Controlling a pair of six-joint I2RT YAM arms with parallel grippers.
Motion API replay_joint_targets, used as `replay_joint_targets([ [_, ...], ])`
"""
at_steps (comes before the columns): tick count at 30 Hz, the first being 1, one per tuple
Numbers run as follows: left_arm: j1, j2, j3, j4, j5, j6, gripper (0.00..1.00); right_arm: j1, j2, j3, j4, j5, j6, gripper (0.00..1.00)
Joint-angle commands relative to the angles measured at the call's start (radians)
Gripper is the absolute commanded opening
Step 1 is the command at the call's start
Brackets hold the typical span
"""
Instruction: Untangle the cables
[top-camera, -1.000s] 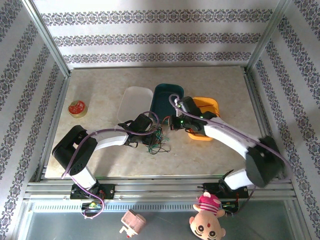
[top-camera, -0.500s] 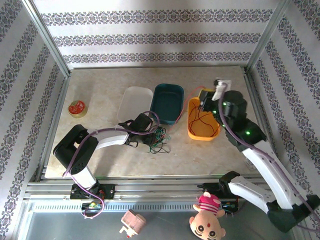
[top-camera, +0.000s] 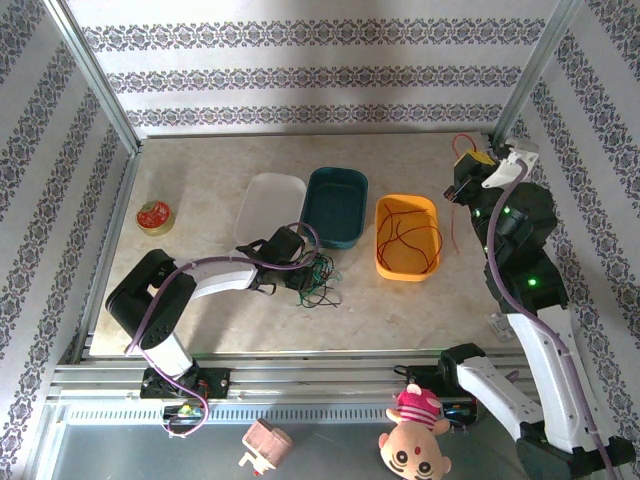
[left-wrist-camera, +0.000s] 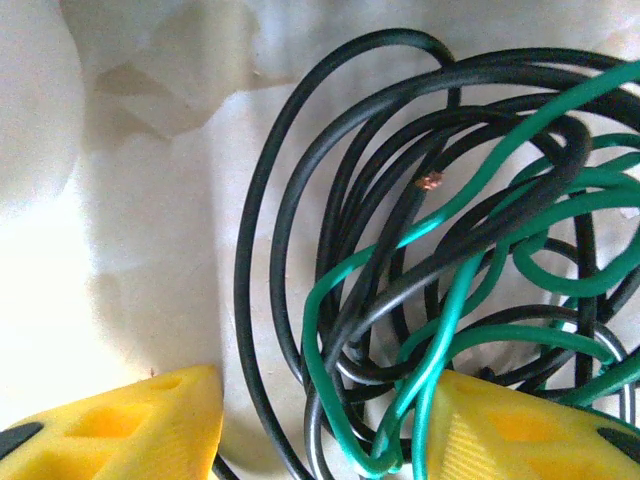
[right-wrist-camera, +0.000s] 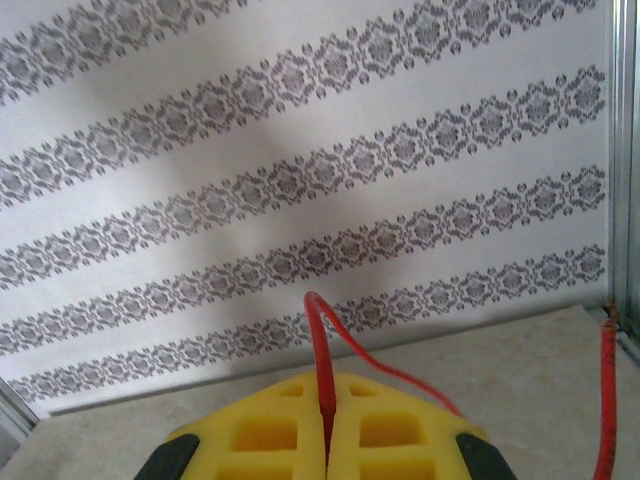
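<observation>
Right hand (right-wrist-camera: 327, 392) swung right, clamped on red cable (right-wrist-camera: 318, 335); left hand (left-wrist-camera: 320, 405) apart.

Three trays side by side mid-table, white tray (top-camera: 270, 205), teal tray (top-camera: 335, 205), orange tray (top-camera: 405, 276); red tin (top-camera: 154, 216) near the left edge of the table (top-camera: 200, 300); plush doll (top-camera: 412, 440) and pink toy (top-camera: 265, 445) lie below the near edge.

Overhead view from behind looking down on table (top-camera: 200, 320), left wrist close above cables (top-camera: 320, 278) seen overhead too, right wrist facing back wall (right-wrist-camera: 300, 120).
</observation>
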Motion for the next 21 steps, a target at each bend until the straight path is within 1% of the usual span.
replay_joint_targets([
  [1, 0.001, 0.035, -0.063, -0.122, 0.036, 0.008, 0.55, -0.015, 0.005, -0.050, -0.017, -0.034, 0.013, 0.00],
  [6, -0.002, 0.029, -0.064, -0.123, 0.027, 0.010, 0.55, -0.017, 0.031, -0.171, -0.032, -0.003, 0.002, 0.00],
  [9, -0.003, 0.032, -0.064, -0.122, 0.026, 0.011, 0.56, -0.017, 0.053, -0.254, -0.030, 0.000, 0.027, 0.00],
  [14, -0.005, 0.041, -0.061, -0.117, 0.024, 0.011, 0.56, -0.012, 0.104, -0.362, -0.016, -0.002, 0.118, 0.00],
  [18, -0.006, 0.053, -0.055, -0.117, 0.025, 0.010, 0.56, -0.001, 0.171, -0.418, 0.000, -0.051, 0.207, 0.00],
  [21, -0.006, 0.057, -0.053, -0.123, 0.023, 0.009, 0.56, 0.013, 0.207, -0.442, 0.004, -0.026, 0.253, 0.00],
])
